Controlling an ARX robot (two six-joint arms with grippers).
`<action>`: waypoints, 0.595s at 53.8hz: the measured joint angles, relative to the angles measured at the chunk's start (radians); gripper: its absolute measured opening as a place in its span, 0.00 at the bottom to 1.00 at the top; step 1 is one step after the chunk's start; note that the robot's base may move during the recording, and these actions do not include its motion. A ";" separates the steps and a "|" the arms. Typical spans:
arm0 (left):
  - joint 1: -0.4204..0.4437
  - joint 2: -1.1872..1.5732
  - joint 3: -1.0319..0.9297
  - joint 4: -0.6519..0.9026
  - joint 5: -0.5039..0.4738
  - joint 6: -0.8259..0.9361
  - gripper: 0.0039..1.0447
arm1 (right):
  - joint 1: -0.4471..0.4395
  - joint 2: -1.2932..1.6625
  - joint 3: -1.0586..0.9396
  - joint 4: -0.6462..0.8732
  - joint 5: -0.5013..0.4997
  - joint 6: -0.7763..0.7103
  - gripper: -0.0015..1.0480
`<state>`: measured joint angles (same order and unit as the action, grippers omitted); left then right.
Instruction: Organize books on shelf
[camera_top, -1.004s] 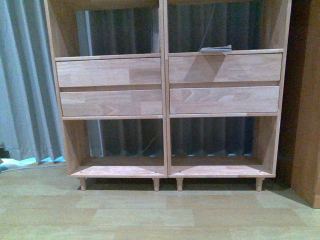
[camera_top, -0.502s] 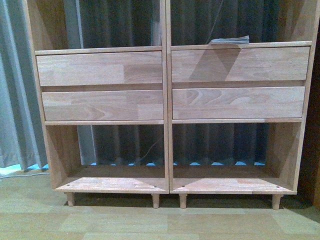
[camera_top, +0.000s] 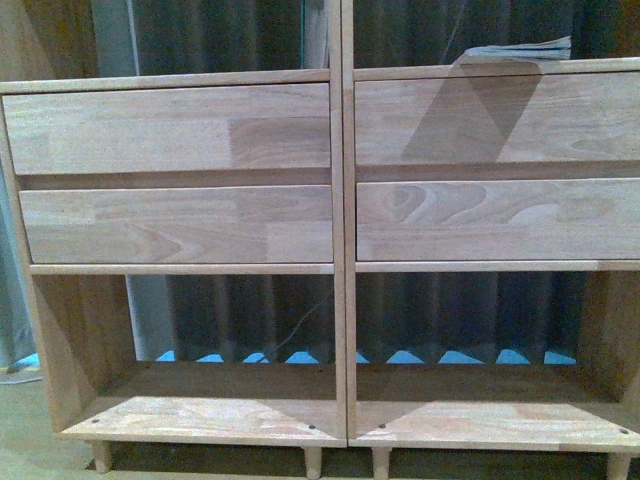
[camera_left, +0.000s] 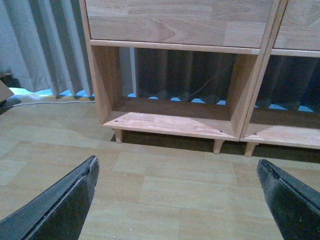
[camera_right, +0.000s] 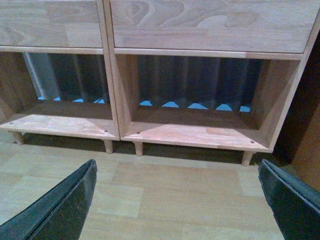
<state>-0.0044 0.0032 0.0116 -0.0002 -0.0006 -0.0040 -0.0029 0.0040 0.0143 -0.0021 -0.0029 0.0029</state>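
Note:
The light-brown wooden shelf (camera_top: 340, 200) fills the front view, with four plain drawer fronts and open lower bays. One thin book (camera_top: 520, 48) lies flat on the ledge above the upper right drawer, its pale edges facing me. Neither arm shows in the front view. My left gripper (camera_left: 177, 172) is open over bare floor, low in front of the shelf (camera_left: 172, 120), facing its left lower bay. In the right wrist view my right gripper (camera_right: 177, 172) is open too, above the floor before the right lower bay of the shelf (camera_right: 195, 135). Nothing is between either pair of fingers.
Grey curtains (camera_left: 45, 45) hang behind and left of the bookcase, showing through its open back. A thin cable (camera_top: 300, 320) dangles behind the left lower bay. Dark wooden furniture (camera_right: 307, 145) stands at the shelf's right side. Pale plank floor (camera_left: 165, 185) lies in front.
The front view has closed in on the bookcase: it now fills the frame, its sides and the floor in front are cut off, and the book sits nearer the top right corner.

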 joint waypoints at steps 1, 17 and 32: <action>0.000 0.000 0.000 0.000 0.000 0.000 0.93 | 0.000 0.000 0.000 0.000 0.000 0.000 0.93; 0.000 0.000 0.000 0.000 0.000 0.000 0.93 | 0.000 0.000 0.000 0.000 0.000 0.000 0.93; 0.000 0.000 0.000 0.000 0.000 0.000 0.93 | 0.000 0.000 0.000 0.000 0.000 0.000 0.93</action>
<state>-0.0044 0.0032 0.0116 -0.0002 -0.0002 -0.0040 -0.0029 0.0036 0.0143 -0.0021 -0.0032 0.0029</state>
